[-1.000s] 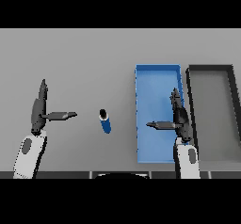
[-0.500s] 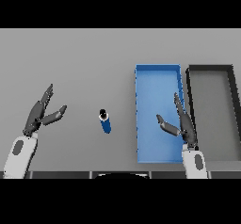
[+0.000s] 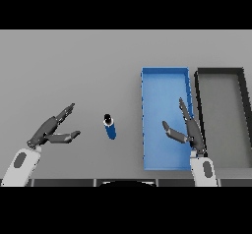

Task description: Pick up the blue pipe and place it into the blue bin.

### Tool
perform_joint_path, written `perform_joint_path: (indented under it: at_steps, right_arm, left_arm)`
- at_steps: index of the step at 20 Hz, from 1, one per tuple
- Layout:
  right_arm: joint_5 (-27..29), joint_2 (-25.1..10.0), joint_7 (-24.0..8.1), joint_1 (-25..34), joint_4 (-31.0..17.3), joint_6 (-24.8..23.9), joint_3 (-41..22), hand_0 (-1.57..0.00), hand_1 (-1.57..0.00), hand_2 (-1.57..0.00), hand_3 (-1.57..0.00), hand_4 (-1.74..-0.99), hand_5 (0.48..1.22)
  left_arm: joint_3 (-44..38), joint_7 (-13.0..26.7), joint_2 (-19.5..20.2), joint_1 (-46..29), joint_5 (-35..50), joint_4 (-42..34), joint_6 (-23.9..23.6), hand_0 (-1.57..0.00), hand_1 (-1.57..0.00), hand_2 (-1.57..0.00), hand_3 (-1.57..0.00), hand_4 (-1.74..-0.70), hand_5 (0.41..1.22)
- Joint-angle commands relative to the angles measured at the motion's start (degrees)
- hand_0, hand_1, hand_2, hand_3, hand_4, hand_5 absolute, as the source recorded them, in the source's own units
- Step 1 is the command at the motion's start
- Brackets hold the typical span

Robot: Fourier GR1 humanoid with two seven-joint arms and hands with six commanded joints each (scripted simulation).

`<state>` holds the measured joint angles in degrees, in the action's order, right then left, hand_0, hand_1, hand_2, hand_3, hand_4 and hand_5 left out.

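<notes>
Blue pipe lies on the grey bench, left of the blue bin. I see my left hand near it, fingers spread, and my right hand over the bin, also spread. Black bin sits beside.

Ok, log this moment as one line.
blue pipe: on table, untouched | left robot hand: open beside it | right robot hand: open over blue bin
</notes>
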<state>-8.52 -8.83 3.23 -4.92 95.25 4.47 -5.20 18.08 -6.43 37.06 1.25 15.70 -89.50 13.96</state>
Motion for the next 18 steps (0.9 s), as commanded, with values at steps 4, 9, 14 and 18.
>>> perform_joint_path:
  at_steps: [4,9,14,18]
  right_arm:
    - [0.7,0.3,0.5,0.9,-0.5,0.9,-0.3,0.00,0.00,0.00,0.00,-1.273,0.636]
    - [0.6,0.0,1.2,-0.7,0.1,0.6,0.2,0.00,0.00,0.00,0.00,-1.299,0.654]
    - [1.2,0.6,0.2,-0.5,0.6,0.8,0.0,0.00,0.00,0.00,0.00,-1.306,0.651]
    - [1.0,0.1,0.0,-1.4,1.3,0.8,0.2,0.00,0.00,0.00,0.00,-1.320,0.655]
  left_arm:
    - [4.1,3.5,-1.2,0.5,-1.4,-4.2,0.8,0.00,0.00,0.00,0.00,-1.20,0.517]
    - [9.0,5.0,-6.0,1.7,-5.8,-3.8,0.0,0.00,0.00,0.00,0.00,-1.20,0.483]
    - [11.5,2.5,-12.8,4.2,-10.9,1.3,-3.4,0.00,0.00,0.00,0.00,-1.22,0.499]
    - [12.3,1.8,-17.3,6.4,-11.7,5.1,-4.5,0.00,0.00,0.00,0.00,-1.22,0.502]
